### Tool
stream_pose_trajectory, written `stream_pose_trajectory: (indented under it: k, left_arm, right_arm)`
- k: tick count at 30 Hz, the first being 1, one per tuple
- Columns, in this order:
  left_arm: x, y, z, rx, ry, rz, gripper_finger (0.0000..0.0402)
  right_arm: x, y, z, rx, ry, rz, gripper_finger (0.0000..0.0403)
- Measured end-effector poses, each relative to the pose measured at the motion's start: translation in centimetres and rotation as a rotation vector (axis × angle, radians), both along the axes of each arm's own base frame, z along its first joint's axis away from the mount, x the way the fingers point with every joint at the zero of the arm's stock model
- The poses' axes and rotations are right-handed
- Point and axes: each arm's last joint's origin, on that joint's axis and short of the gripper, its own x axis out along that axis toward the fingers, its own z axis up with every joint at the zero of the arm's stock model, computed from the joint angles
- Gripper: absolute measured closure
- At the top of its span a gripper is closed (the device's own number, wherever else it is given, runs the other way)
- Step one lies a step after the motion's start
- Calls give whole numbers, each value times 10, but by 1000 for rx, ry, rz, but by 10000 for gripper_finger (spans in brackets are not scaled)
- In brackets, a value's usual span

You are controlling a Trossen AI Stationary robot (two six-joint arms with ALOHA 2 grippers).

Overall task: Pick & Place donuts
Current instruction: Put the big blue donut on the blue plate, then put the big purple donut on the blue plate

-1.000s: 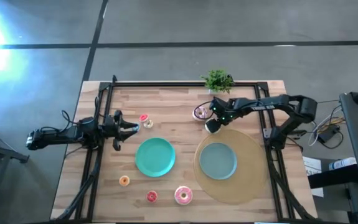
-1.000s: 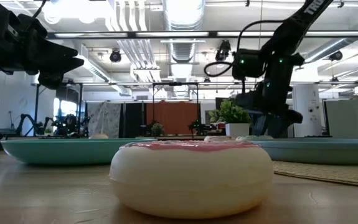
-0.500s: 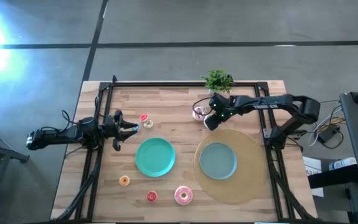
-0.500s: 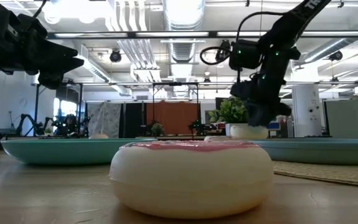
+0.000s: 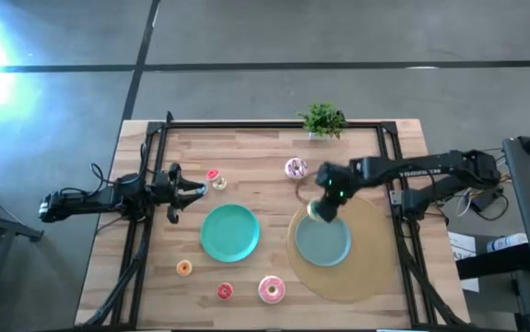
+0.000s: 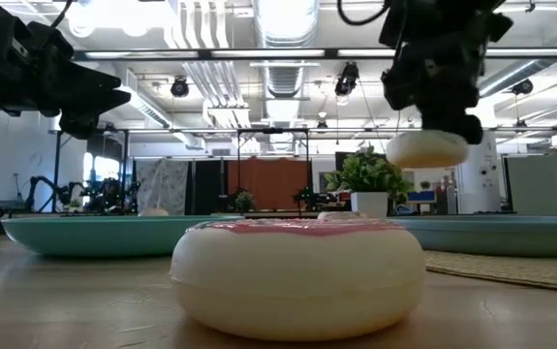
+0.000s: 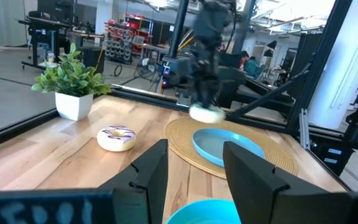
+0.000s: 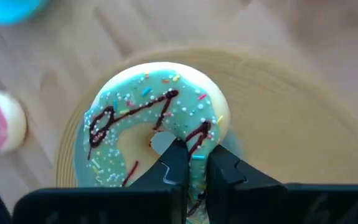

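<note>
My right claw (image 8: 191,163) pinches the green donut (image 8: 157,121) by its ring, above the mat (image 5: 375,267), to drop it flat on the plate (image 5: 324,242); my left claw (image 7: 194,168) waits open.

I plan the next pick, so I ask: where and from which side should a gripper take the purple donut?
Come down from above: the purple donut lies flat, icing up. Probably pinch one side of its ring, one finger in the hole, as the right gripper holds the green donut. The left gripper waits.
</note>
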Motion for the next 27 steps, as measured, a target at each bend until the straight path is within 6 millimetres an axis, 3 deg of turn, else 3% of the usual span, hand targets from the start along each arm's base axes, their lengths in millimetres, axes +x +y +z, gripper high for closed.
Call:
stream_pose_trajectory:
  k: [5,12,22,27]
  left_arm:
    - [0,0,0,0,0,0,273]
    - [0,0,0,0,0,0,273]
    - [0,0,0,0,0,0,273]
    - [0,0,0,0,-1,0,273]
  right_arm:
    - [9,29,-22,-24,105,31,383]
    - [19,39,-51,-21,205,45,345]
    - [23,37,-39,-110,165,65,231]
    - [20,37,-32,-146,193,119,196]
